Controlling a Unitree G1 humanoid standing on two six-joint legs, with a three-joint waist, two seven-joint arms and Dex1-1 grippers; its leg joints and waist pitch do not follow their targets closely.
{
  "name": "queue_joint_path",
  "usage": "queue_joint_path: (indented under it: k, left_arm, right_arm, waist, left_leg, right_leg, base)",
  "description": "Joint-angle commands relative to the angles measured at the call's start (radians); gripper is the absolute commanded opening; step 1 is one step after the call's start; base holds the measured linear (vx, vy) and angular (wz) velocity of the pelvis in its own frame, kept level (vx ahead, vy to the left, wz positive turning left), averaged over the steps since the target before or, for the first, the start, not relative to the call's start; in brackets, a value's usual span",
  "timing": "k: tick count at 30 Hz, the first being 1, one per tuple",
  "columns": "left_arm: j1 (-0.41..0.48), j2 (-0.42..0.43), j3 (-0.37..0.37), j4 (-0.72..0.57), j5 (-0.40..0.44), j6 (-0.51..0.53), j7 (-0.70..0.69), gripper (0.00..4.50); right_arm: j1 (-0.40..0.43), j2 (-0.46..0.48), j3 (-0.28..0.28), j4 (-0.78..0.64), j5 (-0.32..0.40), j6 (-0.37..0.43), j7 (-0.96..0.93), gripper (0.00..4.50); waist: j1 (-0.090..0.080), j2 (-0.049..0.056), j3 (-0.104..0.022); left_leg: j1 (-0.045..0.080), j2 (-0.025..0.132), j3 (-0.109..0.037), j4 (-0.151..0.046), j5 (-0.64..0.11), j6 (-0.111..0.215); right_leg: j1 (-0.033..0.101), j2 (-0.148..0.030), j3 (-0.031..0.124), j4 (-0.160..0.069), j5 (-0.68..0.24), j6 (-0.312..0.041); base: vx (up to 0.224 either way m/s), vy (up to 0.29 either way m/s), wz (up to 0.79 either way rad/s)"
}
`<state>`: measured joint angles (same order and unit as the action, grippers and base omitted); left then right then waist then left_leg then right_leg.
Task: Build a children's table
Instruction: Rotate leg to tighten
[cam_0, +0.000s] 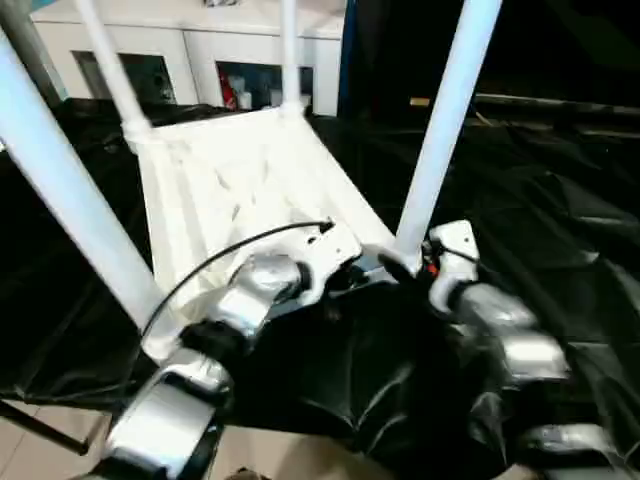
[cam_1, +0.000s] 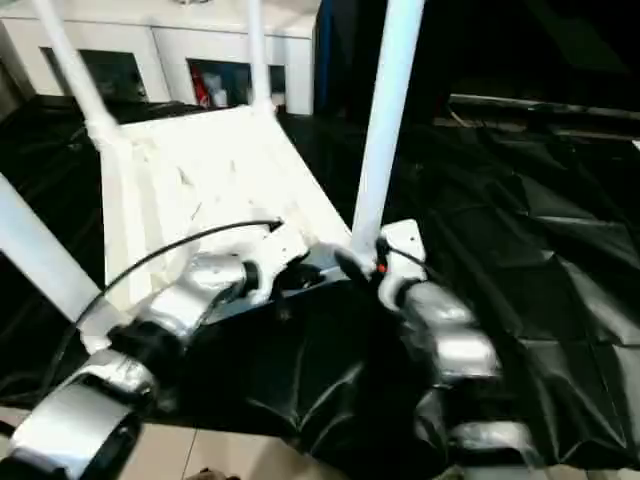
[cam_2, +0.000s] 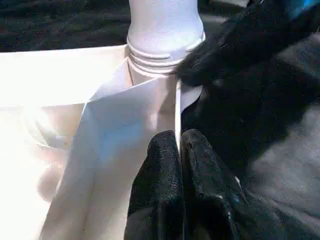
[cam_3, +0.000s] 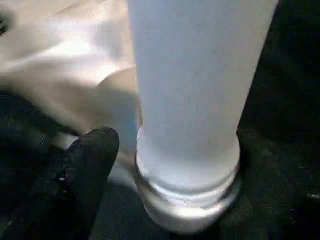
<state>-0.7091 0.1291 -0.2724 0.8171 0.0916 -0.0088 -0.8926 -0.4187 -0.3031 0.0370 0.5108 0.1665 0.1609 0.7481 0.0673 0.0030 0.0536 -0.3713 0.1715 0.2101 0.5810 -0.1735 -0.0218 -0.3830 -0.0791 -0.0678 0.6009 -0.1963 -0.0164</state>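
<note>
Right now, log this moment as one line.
tabletop: upside down, four legs standing | left hand: shut, at rim | right hand: beside near right leg

A crinkled black cloth (cam_0: 560, 220) covers the work surface beneath and beside the grippers. Beyond them stands a white cabinet (cam_0: 200, 50) with dark openings, one holding something red (cam_0: 229, 95).

white legs: four, all standing up in the corners of the table — one near left (cam_0: 60, 190), one far left (cam_0: 110, 70), one far right (cam_0: 289, 50), one near right (cam_0: 445, 120)
white table top: one (cam_0: 240, 180), lying upside down
black-draped tabletop: one (cam_0: 560, 220)
robot arms: two
tools: two, left tool (cam_2: 179, 150) and right tool (cam_0: 400, 268)
</note>
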Motion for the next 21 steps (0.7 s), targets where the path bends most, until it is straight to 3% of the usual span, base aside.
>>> queue_joint_path:
  k: [1,4,5,7,10,12,14,16,21]
  left_arm:
    - [0.01,0.0,-0.007,-0.067,-0.057,-0.046,-0.093,0.0]
    - [0.023,0.021,-0.012,-0.089,-0.072,-0.042,-0.15,0.0]
    - [0.051,0.064,-0.015,-0.144,-0.11,-0.024,-0.259,0.0]
    - [0.069,0.096,-0.017,-0.175,-0.126,-0.013,-0.321,0.0]
    - [0.08,0.118,-0.017,-0.189,-0.131,-0.013,-0.351,0.0]
    - [0.087,0.132,-0.017,-0.198,-0.133,-0.01,-0.364,0.0]
    - [0.097,0.15,-0.014,-0.207,-0.135,-0.008,-0.38,0.0]
    - [0.1,0.156,-0.012,-0.208,-0.133,-0.009,-0.383,0.0]
    - [0.114,0.174,-0.01,-0.224,-0.126,0.0,-0.385,0.0]
  right_arm:
    - [0.018,-0.03,0.068,-0.071,0.041,0.008,0.177,3.91]
    - [0.023,-0.06,0.07,-0.089,0.05,0.008,0.229,3.91]
    - [0.028,-0.102,0.068,-0.116,0.068,0.02,0.299,3.91]
    - [0.03,-0.128,0.071,-0.128,0.079,0.024,0.345,3.91]
    - [0.03,-0.14,0.079,-0.13,0.08,0.025,0.368,3.91]
    - [0.032,-0.143,0.084,-0.131,0.081,0.029,0.38,3.91]
    - [0.034,-0.142,0.09,-0.132,0.081,0.034,0.395,3.59]
    - [0.035,-0.137,0.094,-0.133,0.079,0.036,0.397,3.45]
    - [0.044,-0.133,0.113,-0.142,0.075,0.039,0.415,3.01]
  waist:
    - [0.007,-0.019,-0.061]
    - [0.011,-0.018,-0.06]
    - [0.018,-0.016,-0.06]
    - [0.022,-0.016,-0.063]
    - [0.03,-0.013,-0.065]
    - [0.033,-0.014,-0.066]
    - [0.034,-0.014,-0.07]
    - [0.034,-0.015,-0.067]
    - [0.031,-0.014,-0.064]
  left_leg:
    - [0.012,0.069,-0.038,-0.062,-0.215,0.074]
    - [0.013,0.072,-0.034,-0.062,-0.2,0.082]
    - [0.013,0.074,-0.034,-0.061,-0.19,0.081]
    - [0.012,0.076,-0.033,-0.061,-0.174,0.087]
    - [0.017,0.078,-0.03,-0.058,-0.163,0.088]
    - [0.014,0.079,-0.031,-0.058,-0.152,0.085]
    - [0.009,0.076,-0.031,-0.054,-0.134,0.086]
    - [0.005,0.073,-0.031,-0.052,-0.147,0.085]
    - [0.008,0.075,-0.032,-0.055,-0.183,0.062]
  right_leg:
    - [0.04,-0.089,0.052,-0.081,-0.232,-0.201]
    - [0.034,-0.086,0.052,-0.079,-0.206,-0.215]
    - [0.036,-0.087,0.051,-0.075,-0.198,-0.223]
    - [0.036,-0.085,0.051,-0.069,-0.168,-0.228]
    - [0.029,-0.084,0.051,-0.065,-0.14,-0.24]
    - [0.03,-0.085,0.05,-0.06,-0.122,-0.245]
    - [0.031,-0.085,0.05,-0.055,-0.095,-0.246]
    - [0.028,-0.085,0.05,-0.056,-0.113,-0.242]
    - [0.025,-0.085,0.051,-0.064,-0.188,-0.221]
  base:
    - [0.0,0.0,0.0]
    - [0.0,0.0,0.0]
    - [0.0,0.0,0.0]
    - [0.0,0.0,0.0]
    - [0.0,0.0,0.0]
    - [0.0,0.0,0.0]
    - [0.0,0.0,0.0]
    - [0.0,0.0,0.0]
    - [0.0,0.0,0.0]
